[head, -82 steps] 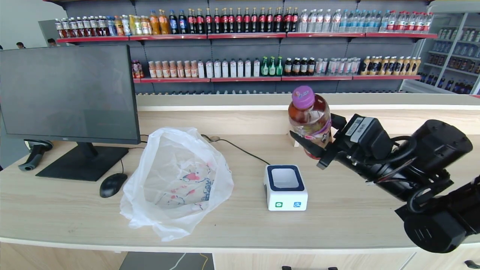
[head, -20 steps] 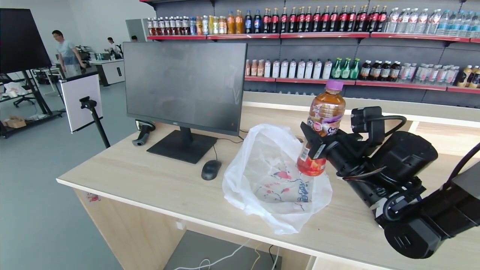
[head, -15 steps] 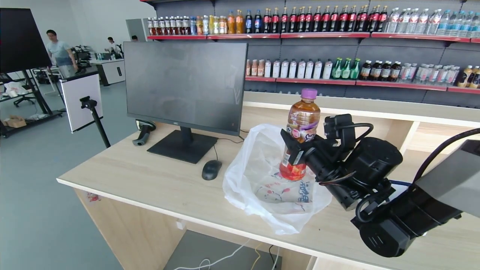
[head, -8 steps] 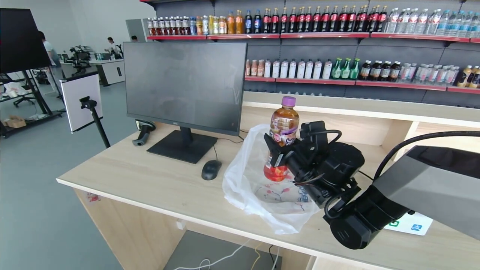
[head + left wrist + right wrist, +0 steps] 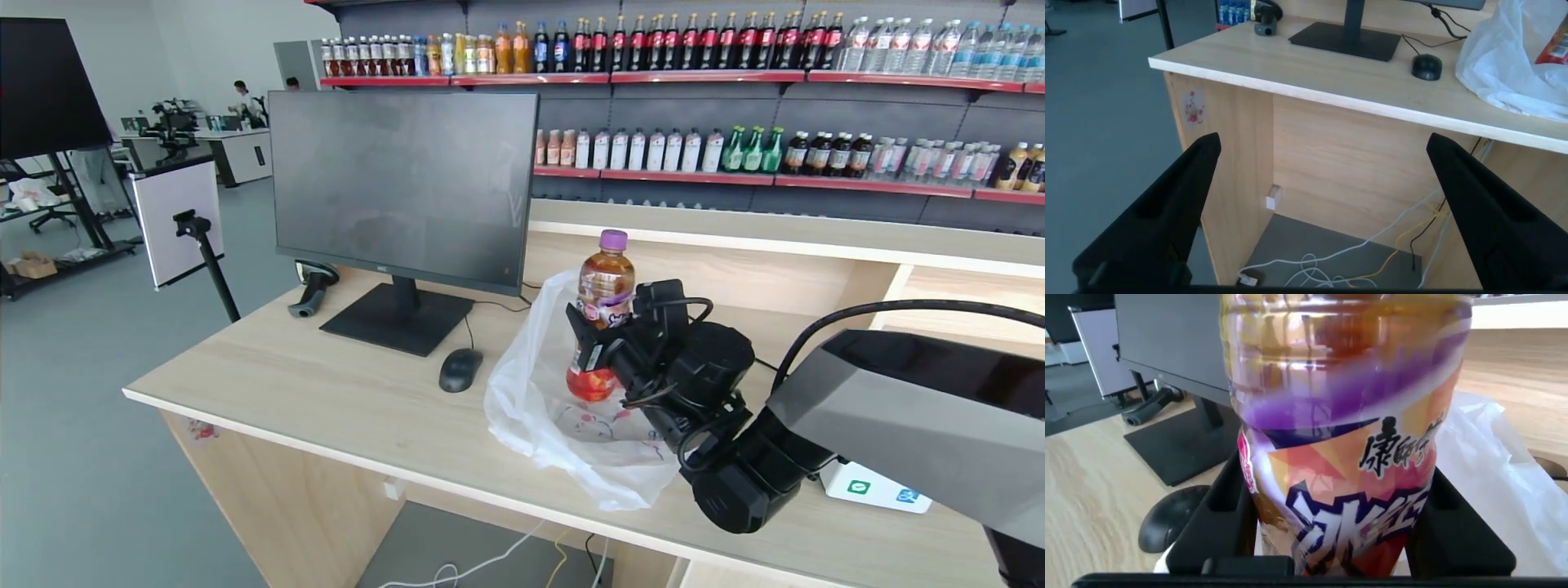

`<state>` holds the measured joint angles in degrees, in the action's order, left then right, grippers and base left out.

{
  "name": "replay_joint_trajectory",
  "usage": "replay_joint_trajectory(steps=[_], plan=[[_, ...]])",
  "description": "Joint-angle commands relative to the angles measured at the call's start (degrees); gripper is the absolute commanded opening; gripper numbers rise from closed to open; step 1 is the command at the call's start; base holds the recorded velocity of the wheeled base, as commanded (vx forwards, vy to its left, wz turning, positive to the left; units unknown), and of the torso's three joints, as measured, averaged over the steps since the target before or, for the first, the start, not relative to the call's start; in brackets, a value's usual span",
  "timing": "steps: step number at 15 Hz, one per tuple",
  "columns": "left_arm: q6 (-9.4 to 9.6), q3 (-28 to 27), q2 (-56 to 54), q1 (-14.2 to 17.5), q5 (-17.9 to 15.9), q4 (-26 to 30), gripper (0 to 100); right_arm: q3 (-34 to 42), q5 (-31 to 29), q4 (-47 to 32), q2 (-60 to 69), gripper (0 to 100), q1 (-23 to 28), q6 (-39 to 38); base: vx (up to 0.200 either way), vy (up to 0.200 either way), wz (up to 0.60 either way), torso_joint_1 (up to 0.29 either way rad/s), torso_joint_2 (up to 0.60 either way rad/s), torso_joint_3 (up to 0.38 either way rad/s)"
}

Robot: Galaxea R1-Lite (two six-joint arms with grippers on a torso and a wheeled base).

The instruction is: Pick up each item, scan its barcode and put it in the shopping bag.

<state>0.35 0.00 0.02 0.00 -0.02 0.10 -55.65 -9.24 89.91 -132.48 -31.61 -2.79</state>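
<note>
While my right gripper (image 5: pixel 596 351) pinches the bottle (image 5: pixel 606 286) upright around its label, the bottle hangs inside the open mouth of the bag (image 5: pixel 531 400), base below the rim and well apart from the scanner (image 5: pixel 873 490). I judge pick-up and scan done for it and bagging half done. What is left is to set it down and let go, while my left gripper (image 5: pixel 1327 204) hangs spread wide and bare below the counter (image 5: pixel 1290 73) edge.
</note>
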Motion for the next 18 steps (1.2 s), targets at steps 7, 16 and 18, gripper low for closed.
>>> replay_joint_trajectory(steps=[7,16,18], plan=[[1.40,0.0,0.0,0.0,-0.1,0.0,100,-3.1,-0.3,0.1,-3.1,0,0.8,0.8,0.000,0.000,0.00,0.000,0.00,0.000],[1.32,0.0,0.0,0.0,-0.1,0.0,100,-2.6,-1.4,0.1,-4.1,0,0.8,0.9,0.000,0.000,0.00,0.000,0.00,0.000],[1.32,0.0,0.0,0.0,-0.1,0.0,100,-2.0,-1.4,0.1,-4.1,0,0.8,0.9,0.000,0.000,0.00,0.000,0.00,0.000]])
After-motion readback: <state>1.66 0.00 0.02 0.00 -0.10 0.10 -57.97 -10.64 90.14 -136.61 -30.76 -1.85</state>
